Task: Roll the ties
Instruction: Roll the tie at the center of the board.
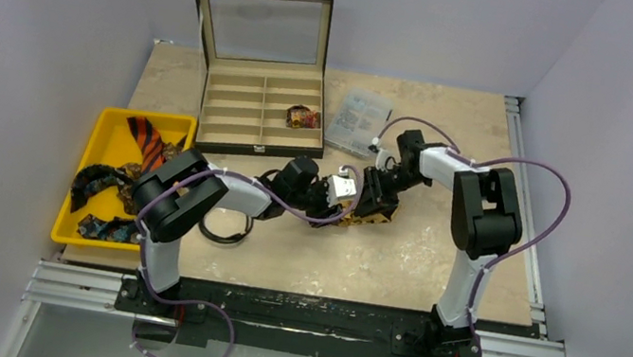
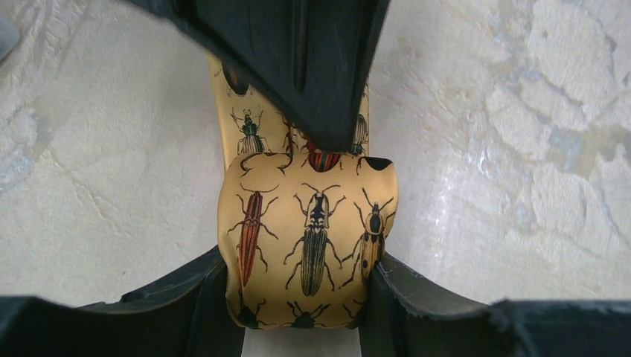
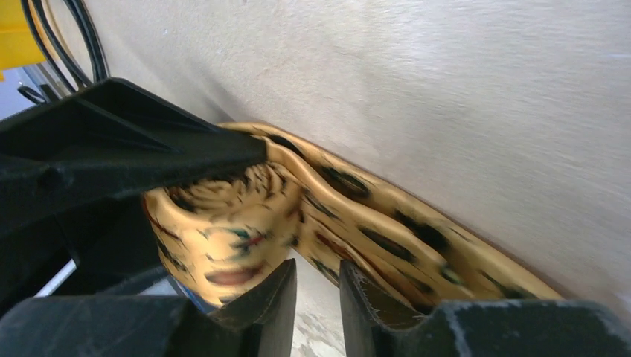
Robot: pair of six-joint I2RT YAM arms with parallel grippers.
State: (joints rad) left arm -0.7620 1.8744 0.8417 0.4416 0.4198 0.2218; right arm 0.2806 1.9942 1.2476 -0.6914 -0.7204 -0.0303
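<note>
At the middle of the table (image 1: 433, 264), my left fingers (image 2: 186, 297) pinch the soft, likely slippery tan-gold tie (image 2: 309, 223) by its roll's sides, while my right fingers (image 3: 260, 297) stand narrowly parted, empty, beside its loose tail.

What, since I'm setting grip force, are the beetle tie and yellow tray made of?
The beetle tie looks like smooth woven fabric, maybe silk or polyester: soft sheen, rounded folds. The yellow tray looks like moulded plastic: uniform colour, raised rim, slight gloss.
</note>
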